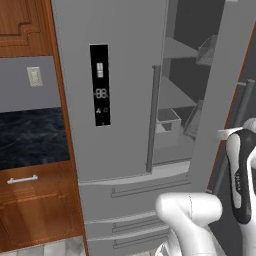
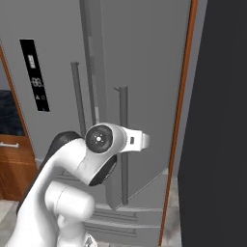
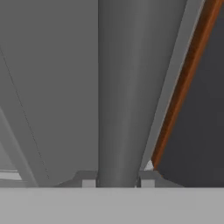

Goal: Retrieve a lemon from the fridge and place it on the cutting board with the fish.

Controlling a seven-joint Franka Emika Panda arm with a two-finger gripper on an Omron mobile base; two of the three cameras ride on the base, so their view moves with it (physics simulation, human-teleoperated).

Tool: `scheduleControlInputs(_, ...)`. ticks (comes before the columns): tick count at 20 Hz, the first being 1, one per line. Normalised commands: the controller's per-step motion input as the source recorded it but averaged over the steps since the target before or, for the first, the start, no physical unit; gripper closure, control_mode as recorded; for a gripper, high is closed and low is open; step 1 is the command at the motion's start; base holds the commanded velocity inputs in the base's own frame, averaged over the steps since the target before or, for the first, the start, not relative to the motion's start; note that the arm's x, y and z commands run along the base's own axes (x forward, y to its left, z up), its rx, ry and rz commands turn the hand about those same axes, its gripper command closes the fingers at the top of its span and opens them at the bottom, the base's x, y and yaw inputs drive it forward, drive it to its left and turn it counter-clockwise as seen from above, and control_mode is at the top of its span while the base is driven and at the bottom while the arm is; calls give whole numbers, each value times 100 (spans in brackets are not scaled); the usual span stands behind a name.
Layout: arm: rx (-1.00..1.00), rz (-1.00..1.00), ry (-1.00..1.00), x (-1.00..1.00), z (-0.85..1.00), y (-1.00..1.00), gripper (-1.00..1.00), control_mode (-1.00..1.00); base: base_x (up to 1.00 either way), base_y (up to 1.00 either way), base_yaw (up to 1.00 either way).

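Note:
The grey fridge (image 1: pixel 125 75) has its right door (image 2: pixel 144 58) swung partly open, so grey shelves (image 1: pixel 175 95) show in the gap. My gripper (image 3: pixel 118 183) is shut on that door's long vertical bar handle (image 3: pixel 127 87), which runs up between the fingertips (image 3: pixel 89 183). In the right base view my hand (image 2: pixel 137 140) sits at mid-height of the same handle (image 2: pixel 123 111). The lemon, the cutting board and the fish are out of view.
The closed left door carries a black display panel (image 1: pixel 99 85) and its own bar handle (image 1: pixel 154 120). Lower drawers (image 1: pixel 135 220) sit below. Wooden cabinets (image 1: pixel 30 210) and a dark counter (image 1: pixel 30 135) lie left. A dark panel (image 2: pixel 217 120) with orange-brown trim (image 2: pixel 181 120) stands close on the right.

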Motion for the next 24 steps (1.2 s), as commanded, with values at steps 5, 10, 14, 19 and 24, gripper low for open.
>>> scheduleControlInputs(5,-2,-10,2,-56,10,0,-100,-100,0,0,0)
scheduleControlInputs(10,-5,-9,0,-89,27,2,-100,-100,0,0,0)
scheduleControlInputs(14,-30,-1,15,-26,37,50,-100,-100,0,0,0)
scheduleControlInputs(19,-42,0,28,5,27,93,-100,-100,0,0,0)
scheduleControlInputs(24,-32,0,27,42,-5,72,-100,-100,0,0,0)
